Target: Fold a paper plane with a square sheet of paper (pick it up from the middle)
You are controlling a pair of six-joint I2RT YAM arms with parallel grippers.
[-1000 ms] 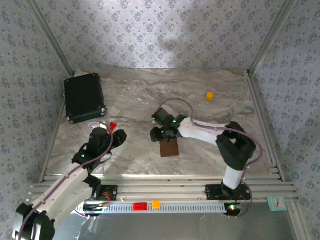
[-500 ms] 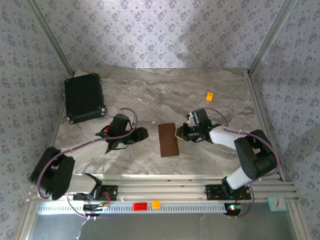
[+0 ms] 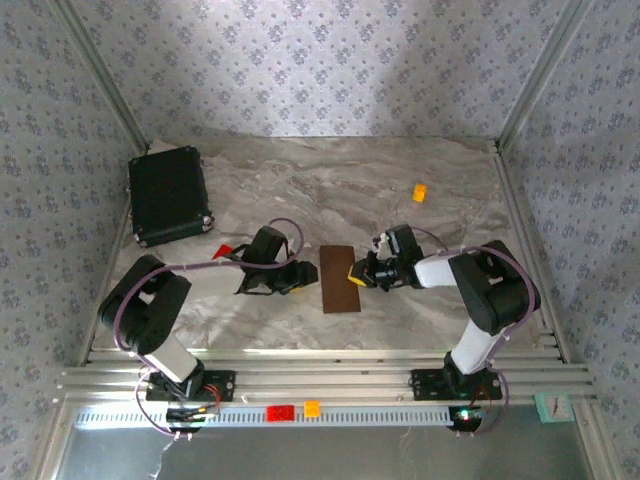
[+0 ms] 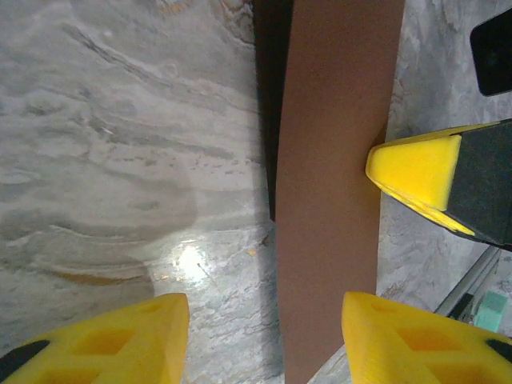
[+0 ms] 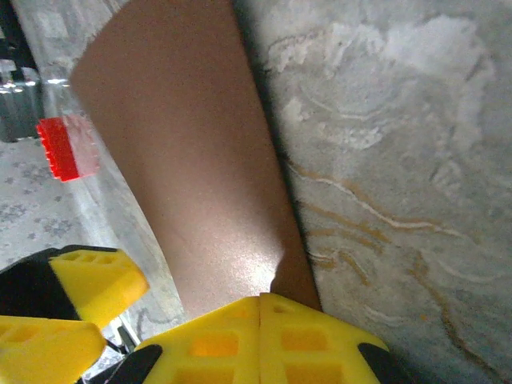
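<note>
On the front rail, nearest of all, sit a red brick [image 3: 280, 411] and an orange brick [image 3: 311, 408]. The brown paper [image 3: 338, 279] lies mid-table, folded to a narrow strip. At its 9 o'clock the left pincer [image 3: 298, 276] has its jaws apart; its own camera shows bare table and the strip's end between them. At 3 o'clock the right pincer [image 3: 356, 272] is closed, tips against the paper's edge; a pinch I cannot tell. The wrist cameras show a dark shadow along the strip's long edge; from overhead it looks flat. Farther off are a small red block [image 3: 225, 250] at 10 o'clock, an orange block [image 3: 420, 192] at 1 o'clock, and a black case [image 3: 168, 195] at 10 o'clock.
</note>
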